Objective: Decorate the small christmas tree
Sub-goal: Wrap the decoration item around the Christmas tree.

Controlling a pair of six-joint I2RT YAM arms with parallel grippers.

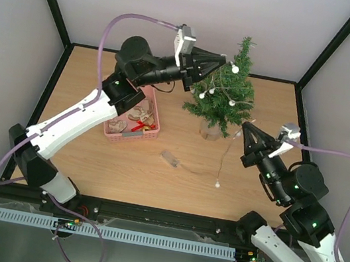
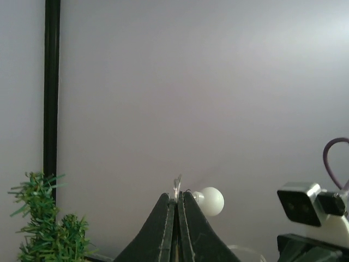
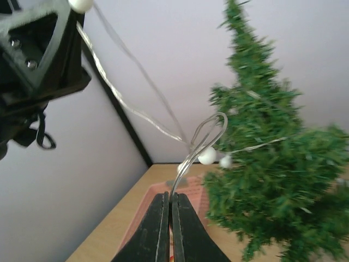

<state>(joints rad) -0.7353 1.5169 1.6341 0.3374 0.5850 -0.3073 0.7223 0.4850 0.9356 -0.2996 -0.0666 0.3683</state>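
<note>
The small christmas tree stands at the back middle of the table, with a thin wire light string of white bulbs draped over it. My left gripper is up beside the treetop, shut on the wire; a white bulb sits just past its tips, and the treetop shows at lower left. My right gripper is at the tree's right side, shut on a loop of the same wire right beside the tree. Three bulbs hang near the loop. The string's tail drops to the table.
A pink basket holding several ornaments sits left of the tree, under the left arm. A small clear box lies on the wooden table in front of the basket. Black frame posts and grey walls close in the back and sides.
</note>
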